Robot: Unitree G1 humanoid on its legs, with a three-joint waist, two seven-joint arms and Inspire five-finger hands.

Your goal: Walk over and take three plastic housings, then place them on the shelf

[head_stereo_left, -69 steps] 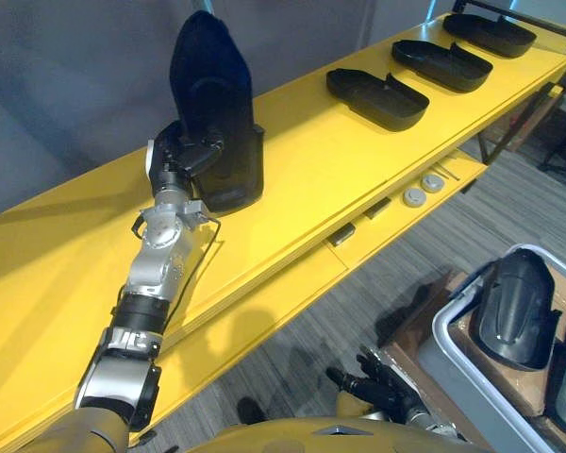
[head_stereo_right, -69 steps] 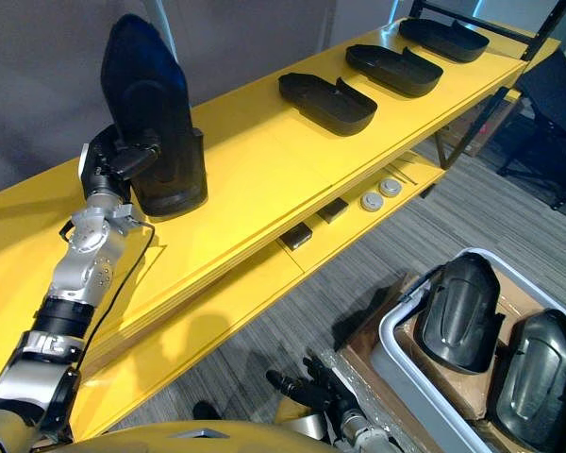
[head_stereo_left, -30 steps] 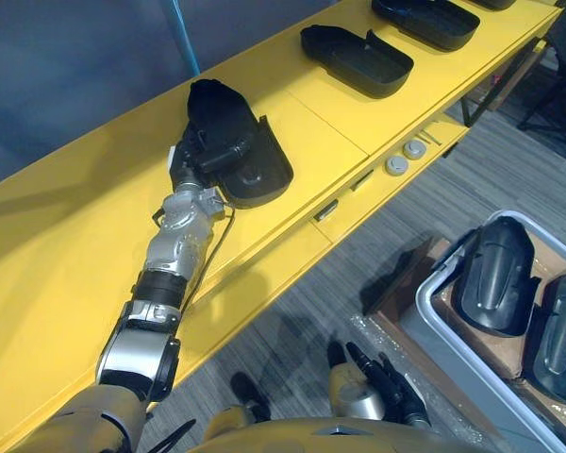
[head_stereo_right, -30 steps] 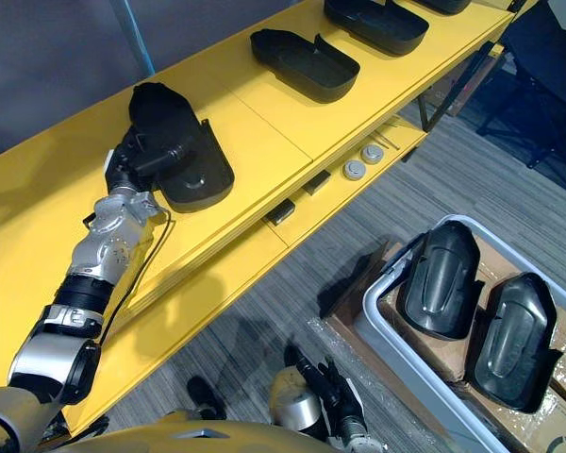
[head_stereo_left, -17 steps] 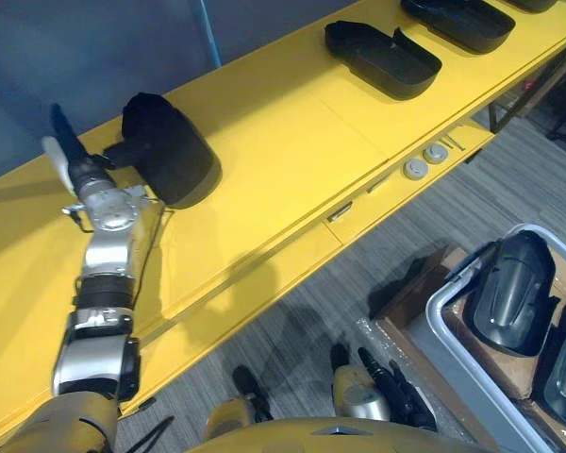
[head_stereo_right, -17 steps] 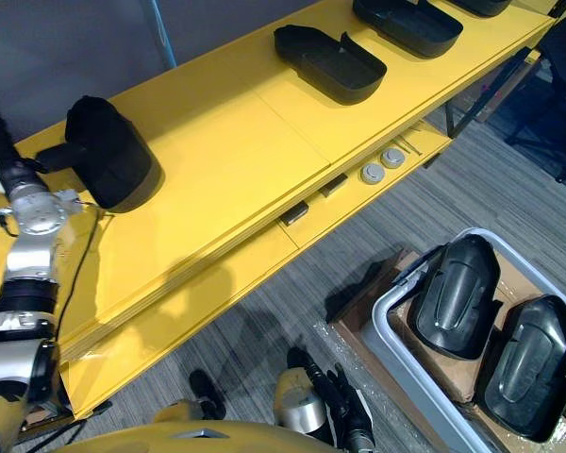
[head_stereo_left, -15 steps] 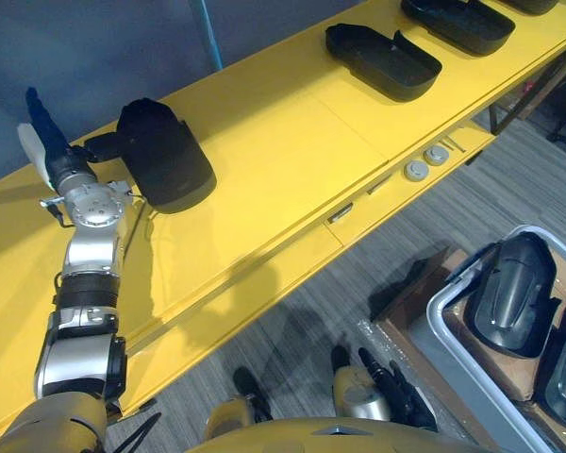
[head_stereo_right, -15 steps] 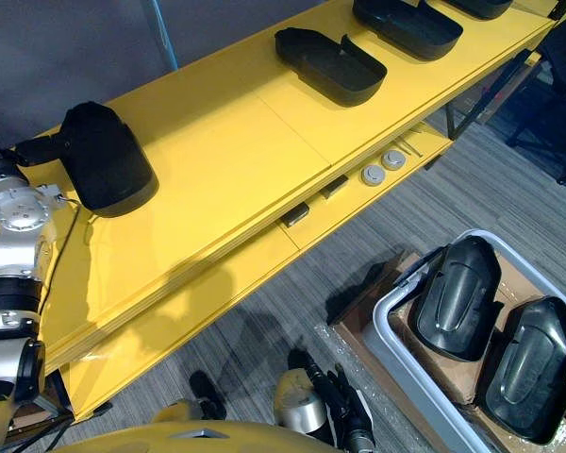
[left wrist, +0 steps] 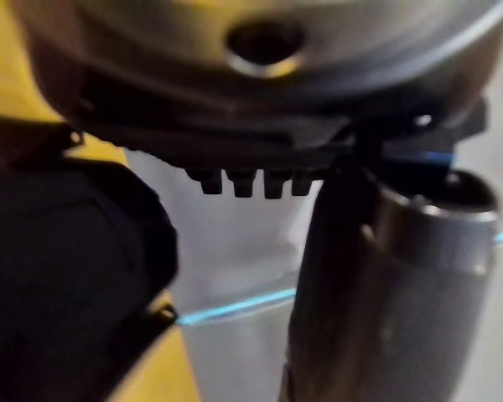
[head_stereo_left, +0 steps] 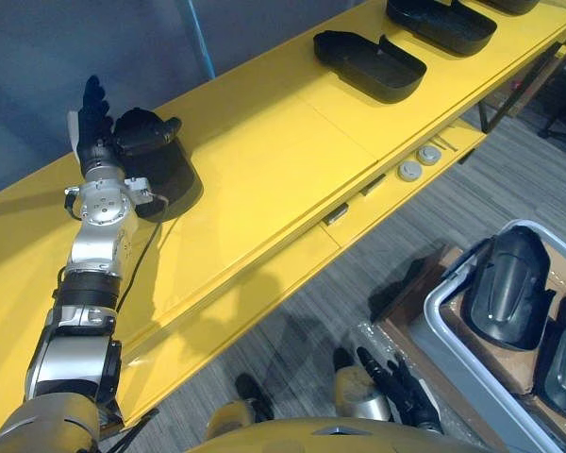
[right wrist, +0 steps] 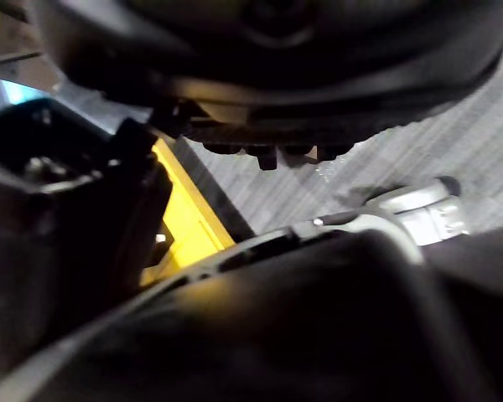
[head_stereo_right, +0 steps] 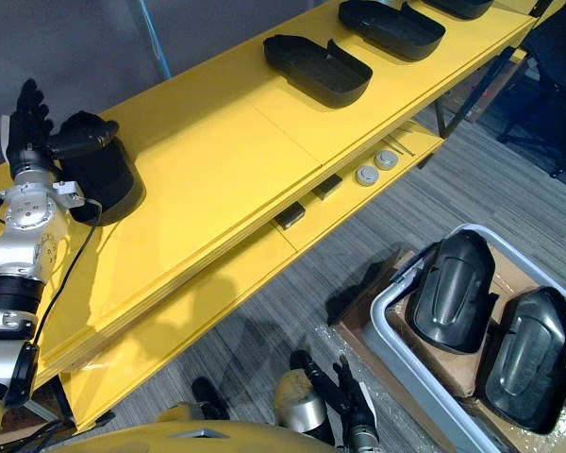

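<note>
While two black moulded plastic housings (head_stereo_right: 450, 293) are held in the grey bin (head_stereo_right: 406, 366) below the yellow shelf (head_stereo_right: 226, 160) | black domed housing (head_stereo_left: 160, 170) is laid at the shelf's left end | left hand (head_stereo_left: 94, 127) is raised beside it, released, fingers straight | right hand (head_stereo_left: 396, 382) is held slack below the shelf

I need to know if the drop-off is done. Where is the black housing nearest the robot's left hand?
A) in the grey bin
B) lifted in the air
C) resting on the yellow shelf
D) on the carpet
C: the housing rests on the yellow shelf, and the left hand beside it has straight fingers, not curled round it.
</note>
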